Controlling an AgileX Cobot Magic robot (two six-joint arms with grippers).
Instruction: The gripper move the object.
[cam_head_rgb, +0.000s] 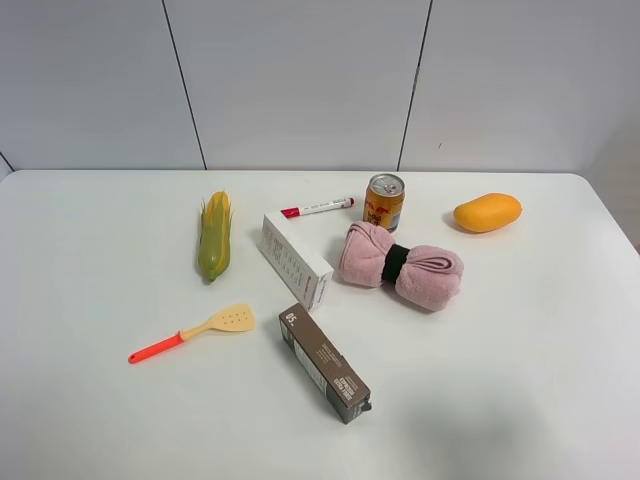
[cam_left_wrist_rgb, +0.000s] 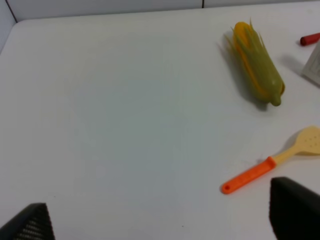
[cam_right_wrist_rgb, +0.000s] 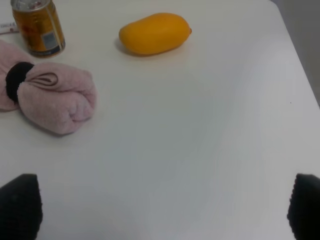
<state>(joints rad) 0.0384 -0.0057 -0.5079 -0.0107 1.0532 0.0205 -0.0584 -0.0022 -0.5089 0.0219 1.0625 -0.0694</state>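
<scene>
Lying untouched near the middle of the white tabletop (cam_head_rgb: 100, 420), the long white carton (cam_head_rgb: 296, 259); neither arm enters the high view.

Carton lies flat, angled, far end near a red-capped marker (cam_head_rgb: 317, 208). Corn cob (cam_head_rgb: 214, 236) lies apart on its left. Rolled pink towel (cam_head_rgb: 400, 265) with a black band sits just beside its right end; a drink can (cam_head_rgb: 384, 202) stands behind the towel, an orange mango (cam_head_rgb: 487, 212) farther right. Dark brown carton (cam_head_rgb: 324, 362) lies close in front of the white one; a yellow spatula with orange handle (cam_head_rgb: 191, 332) front-left. Left gripper (cam_left_wrist_rgb: 160, 220): only two dark tips show at the frame edge, spread wide, nothing between, over bare tabletop near the spatula. Right gripper (cam_right_wrist_rgb: 165, 210): jaws likewise released and empty, near the towel and mango.
</scene>
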